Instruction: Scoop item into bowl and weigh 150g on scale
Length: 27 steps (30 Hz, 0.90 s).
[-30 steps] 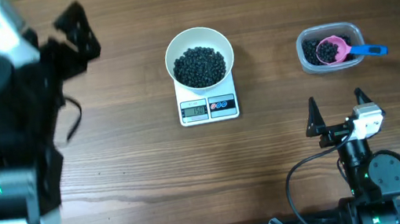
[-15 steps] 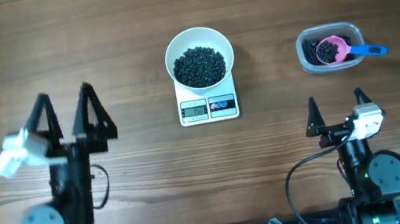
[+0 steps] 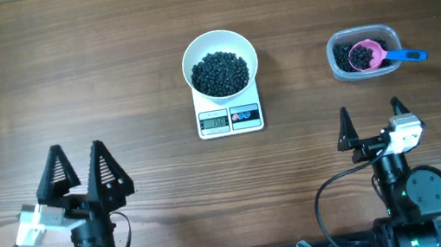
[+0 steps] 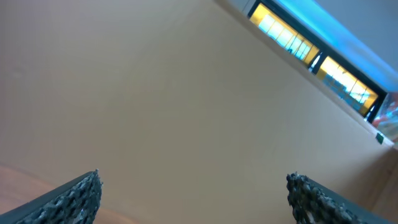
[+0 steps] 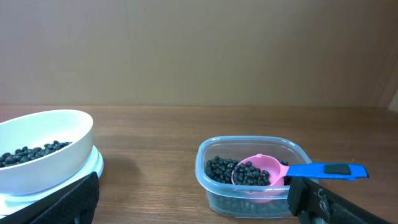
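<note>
While the beans (image 3: 220,73) sit heaped in the bowl (image 3: 188,69) atop the scale (image 3: 230,119), the left gripper (image 3: 76,150) has pulled back, wide and empty, well left of the scale, so weighing looks done. I count one bowl, one scale, and one tub (image 3: 340,71) and one scoop (image 3: 365,55) to the scale's right. The right gripper (image 3: 368,107) gapes empty too.
</note>
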Available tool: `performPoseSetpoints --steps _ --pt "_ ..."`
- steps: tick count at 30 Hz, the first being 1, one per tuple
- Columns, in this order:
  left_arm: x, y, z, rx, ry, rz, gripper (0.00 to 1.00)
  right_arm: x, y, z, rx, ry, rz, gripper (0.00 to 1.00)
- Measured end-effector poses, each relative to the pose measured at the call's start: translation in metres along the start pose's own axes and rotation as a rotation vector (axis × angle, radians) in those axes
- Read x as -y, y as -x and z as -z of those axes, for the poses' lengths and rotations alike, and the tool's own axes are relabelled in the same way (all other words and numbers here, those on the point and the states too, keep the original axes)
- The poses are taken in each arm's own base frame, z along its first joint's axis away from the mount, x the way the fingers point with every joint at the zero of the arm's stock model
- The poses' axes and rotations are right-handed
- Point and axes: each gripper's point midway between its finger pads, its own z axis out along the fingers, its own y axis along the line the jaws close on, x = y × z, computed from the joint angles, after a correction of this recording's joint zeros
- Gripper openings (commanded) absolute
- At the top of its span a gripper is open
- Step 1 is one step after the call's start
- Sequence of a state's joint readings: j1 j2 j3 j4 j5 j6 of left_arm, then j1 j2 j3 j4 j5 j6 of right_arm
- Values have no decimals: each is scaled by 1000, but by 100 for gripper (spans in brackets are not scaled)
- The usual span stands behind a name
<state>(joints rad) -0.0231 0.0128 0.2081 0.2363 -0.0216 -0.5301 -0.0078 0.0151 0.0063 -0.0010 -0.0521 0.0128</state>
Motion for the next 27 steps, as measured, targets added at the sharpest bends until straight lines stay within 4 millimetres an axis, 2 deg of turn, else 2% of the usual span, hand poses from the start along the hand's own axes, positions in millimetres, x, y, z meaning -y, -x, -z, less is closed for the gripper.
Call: performPoseSetpoints --steps 5,9,12,14,18,22,27 --pt "-21 -25 1 -36 48 10 100 0 0 0 0 0 0 100" --pt "-60 -65 8 -107 152 -1 100 0 0 0 0 0 0 100" --pt "-79 -83 14 -166 218 -22 100 0 0 0 0 0 0 100" --pt "-86 -93 17 -216 243 -72 100 0 0 0 0 0 0 100" --pt "-106 -132 36 -415 294 -232 100 0 0 0 0 0 0 100" --pt "-103 -134 36 -449 242 -392 100 0 0 0 0 0 0 100" --pt "-103 -134 36 -458 226 -466 100 0 0 0 0 0 0 100"
